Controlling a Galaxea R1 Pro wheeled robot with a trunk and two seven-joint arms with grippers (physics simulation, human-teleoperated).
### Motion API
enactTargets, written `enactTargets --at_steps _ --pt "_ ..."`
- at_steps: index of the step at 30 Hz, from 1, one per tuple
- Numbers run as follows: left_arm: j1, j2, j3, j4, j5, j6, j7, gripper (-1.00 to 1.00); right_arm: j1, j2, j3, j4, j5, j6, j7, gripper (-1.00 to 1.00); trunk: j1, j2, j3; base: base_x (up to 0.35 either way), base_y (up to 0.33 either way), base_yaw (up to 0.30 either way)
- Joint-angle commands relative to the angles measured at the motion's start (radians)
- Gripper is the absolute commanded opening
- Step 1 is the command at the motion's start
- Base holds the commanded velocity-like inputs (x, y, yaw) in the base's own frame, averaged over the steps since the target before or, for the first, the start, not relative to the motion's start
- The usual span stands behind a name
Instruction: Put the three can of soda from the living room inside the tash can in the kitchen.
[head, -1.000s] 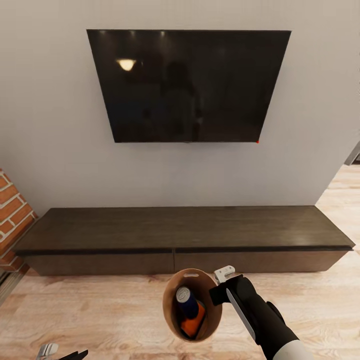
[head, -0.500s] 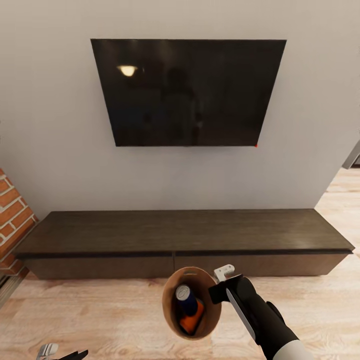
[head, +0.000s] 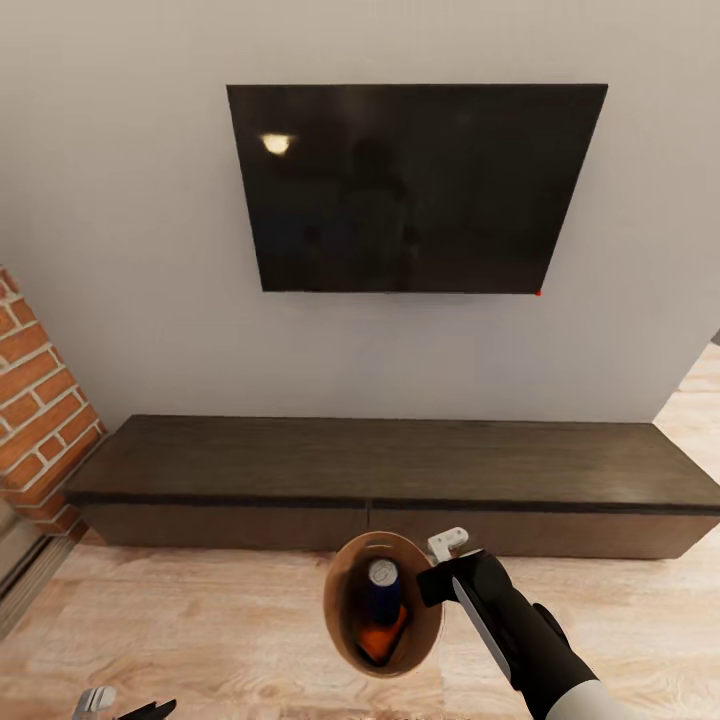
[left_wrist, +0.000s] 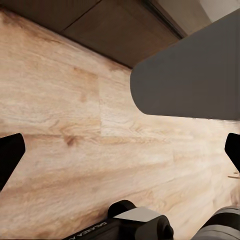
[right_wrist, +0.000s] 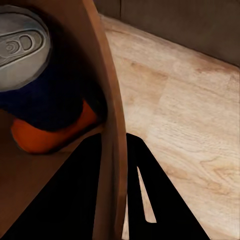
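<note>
- R gripper (head: 436, 577) holds the tash can (head: 345, 640) by its rim, above the wood plank floor (head: 200, 630), in front of the long dark cabinet (head: 400, 470).
- R wrist view: jaws pinching the bin wall (right_wrist: 112, 150), one black finger (right_wrist: 60, 200) inside the brown interior, the other outside against the wall.
- Bin interior is brown; oval handle slot (head: 382, 546) near the rim on the side facing the cabinet.
- Inside the bin: blue can (head: 381, 590) w/ grey top, leaning, top toward the cabinet side; R wrist view shows its pull-tab lid (right_wrist: 22, 45) close up.
- Orange can (head: 381, 634) lies under/beside the blue one, touching it, low in the bin. Whether a 2nd orange can is under there — cannot tell, only one orange patch is visible.
- L gripper (head: 95, 702) sits low at the head view's bottom edge, well apart from the bin. L wrist view: two dark fingertips (left_wrist: 10, 157) at opposite edges of the picture, so jaws spread wide, nothing between them but floor.
- L wrist view also shows a large grey rounded body (left_wrist: 190, 75) overhead; what it is, can't tell.
- Surroundings: black TV (head: 415, 185) mounted on the pale wall (head: 120, 250) above the cabinet; red brick fireplace (head: 40, 400) edge at the L side of the head view.
- Cabinet top is bare dark wood; two drawer fronts below w/ a seam near the middle.
</note>
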Motion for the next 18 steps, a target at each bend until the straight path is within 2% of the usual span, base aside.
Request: enactTargets --at_steps 1,10,18 --pt "0.0 0.0 0.0 0.0 0.0 0.0 0.0 1.0 0.0 0.0 0.0 0.0 -0.013 0.0 0.005 -1.0 0.0 0.0 0.0 -0.152 0.264 0.252" --pt "0.0 0.0 0.0 0.0 0.0 0.0 0.0 1.0 0.0 0.0 0.001 0.001 -0.013 0.0 0.005 -1.0 0.0 0.0 0.0 -0.153 0.253 0.276" --pt "0.0 0.0 0.0 0.0 0.0 0.0 -0.001 1.0 0.0 0.0 0.001 0.002 -0.013 0.0 0.005 -1.0 0.0 0.0 0.0 -0.037 0.075 0.285"
